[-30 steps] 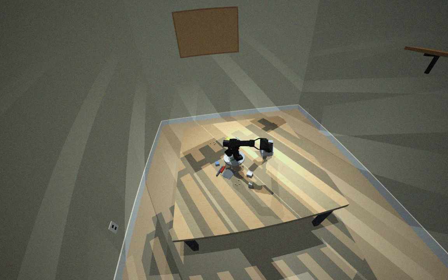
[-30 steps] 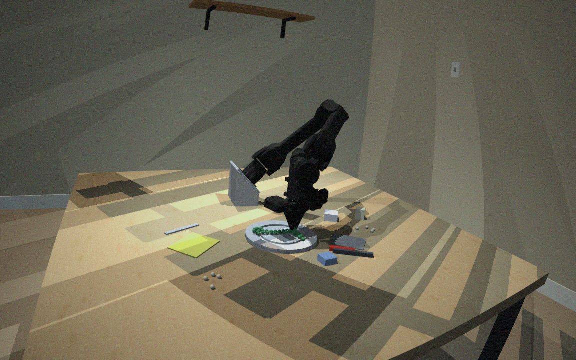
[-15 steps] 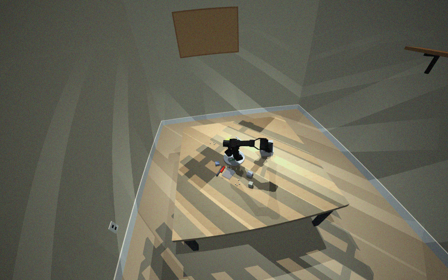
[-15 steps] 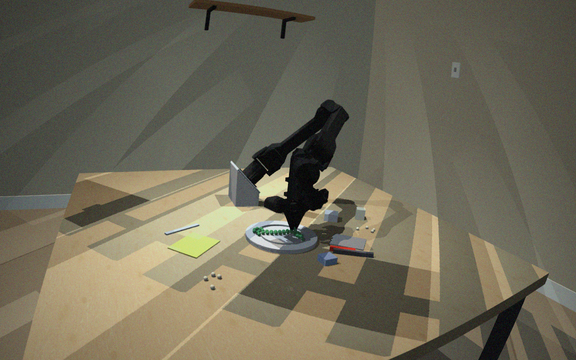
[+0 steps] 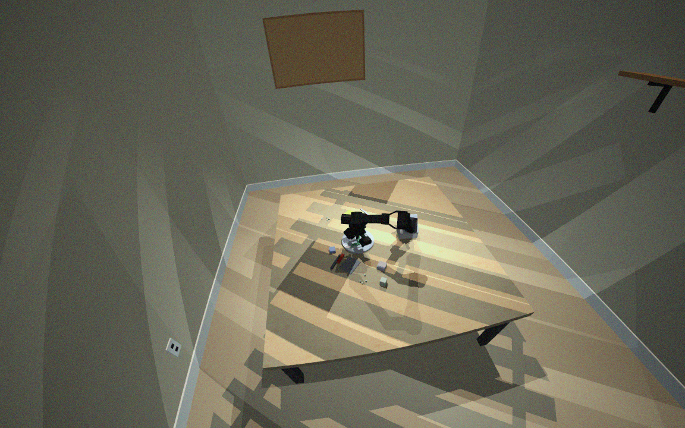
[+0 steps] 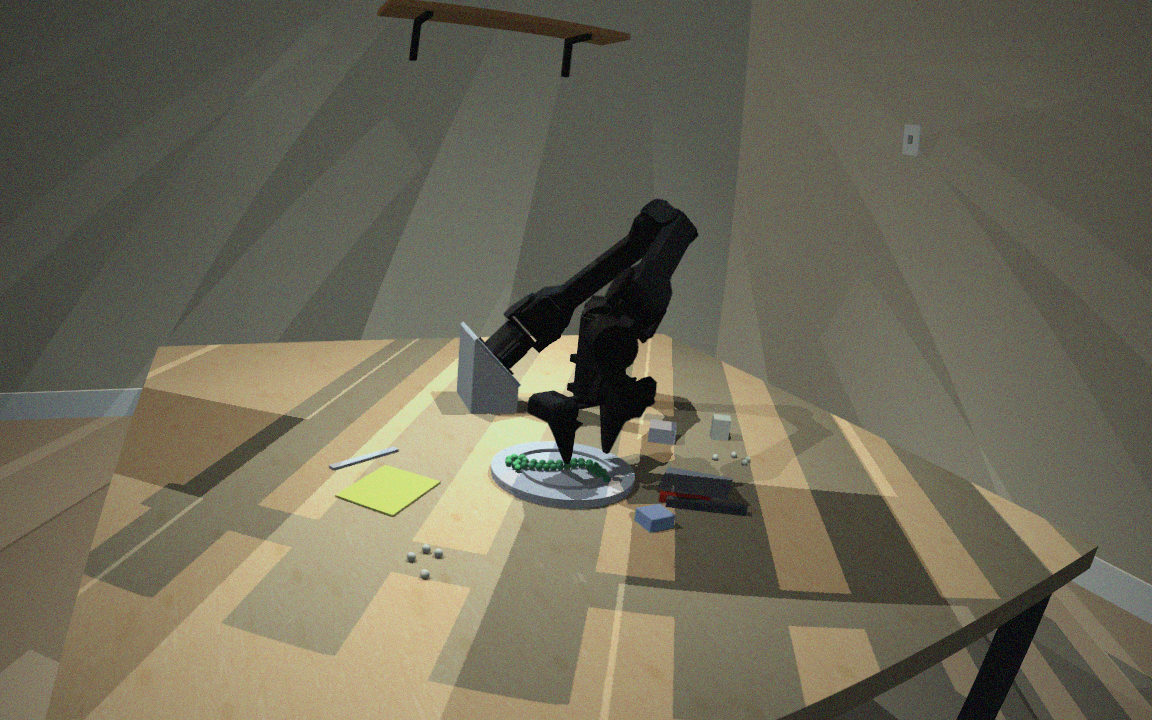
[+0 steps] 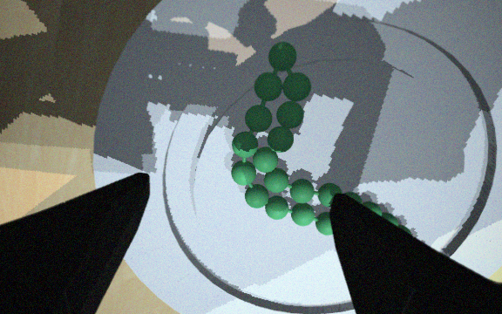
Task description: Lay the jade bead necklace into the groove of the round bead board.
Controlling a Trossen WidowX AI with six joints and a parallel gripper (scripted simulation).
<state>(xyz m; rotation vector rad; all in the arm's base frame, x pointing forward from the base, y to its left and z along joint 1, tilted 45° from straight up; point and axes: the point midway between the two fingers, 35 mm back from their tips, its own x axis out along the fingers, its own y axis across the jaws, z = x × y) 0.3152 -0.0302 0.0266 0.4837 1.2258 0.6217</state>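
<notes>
The jade bead necklace (image 6: 544, 464) (image 7: 301, 190) lies bunched on the round bead board (image 5: 357, 246) (image 6: 517, 489) (image 7: 159, 262) as a narrow, doubled, bent strand. Its two sides run close together across the inside of the ring groove, not around it. The upper end in the wrist view is a tight loop. The other end runs under the right finger and is partly hidden. My gripper (image 6: 587, 456) (image 7: 242, 194) is open low over the board. In the wrist view, several beads show between the spread fingertips, and nothing is gripped.
A yellow-green square (image 6: 388, 489) and a pale rod (image 6: 363, 458) lie left of the board. A blue block (image 6: 654, 517), a red and dark tool (image 6: 705, 503), a white block (image 6: 661, 433) and a grey block (image 6: 721, 427) lie right. Small loose beads lie in two groups.
</notes>
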